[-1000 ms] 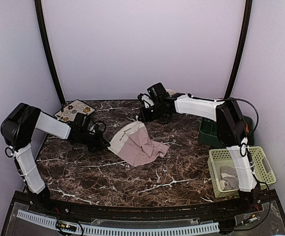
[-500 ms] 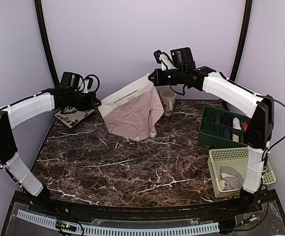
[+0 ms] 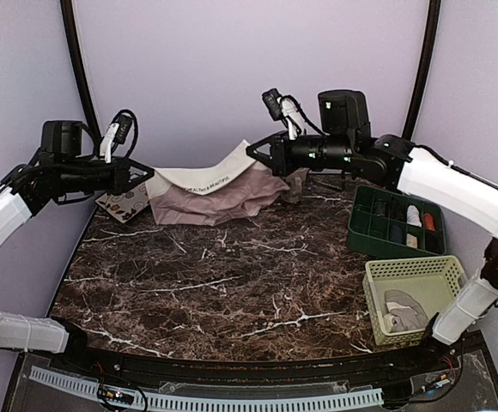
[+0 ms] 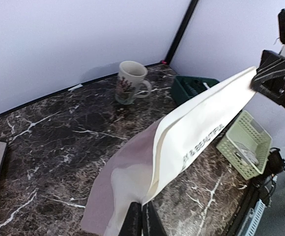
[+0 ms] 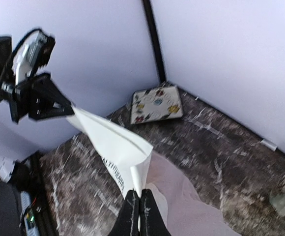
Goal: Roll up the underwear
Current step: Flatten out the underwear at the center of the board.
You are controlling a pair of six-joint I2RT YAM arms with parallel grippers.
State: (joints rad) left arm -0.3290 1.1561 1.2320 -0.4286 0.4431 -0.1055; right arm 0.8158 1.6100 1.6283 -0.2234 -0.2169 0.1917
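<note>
Raised and hanging like a curtain half a second ago, the underwear [image 3: 217,190] is now held out long between the two arms, and both grippers have risen and drawn apart.

Counted from left to right:
- One patterned tile [image 5: 157,104] lies at the far left corner of the table [image 3: 232,292].
- One left gripper [image 3: 148,174] has its jaws pinched tight on the left end of the garment's cream band.
- One piece of underwear is in the air over the far part of the marble.
- One right gripper [image 3: 251,152] is likewise clamped, on the band's right end, a little higher than its partner.
- One beige mug [image 4: 130,82] stands upright behind the cloth.
- One dark green tray [image 3: 358,236] has compartments holding small rolled bundles, too small to count surely.
- One pale green basket [image 3: 412,268] sits at the near right, with one grey cloth [image 3: 401,309] inside.

The garment has a broad cream band printed with a line of dark lettering, sagging in the middle and rising to the right. Below it the dusty pink body sags in loose folds. The lowest folds hang clear of the marble.
</note>
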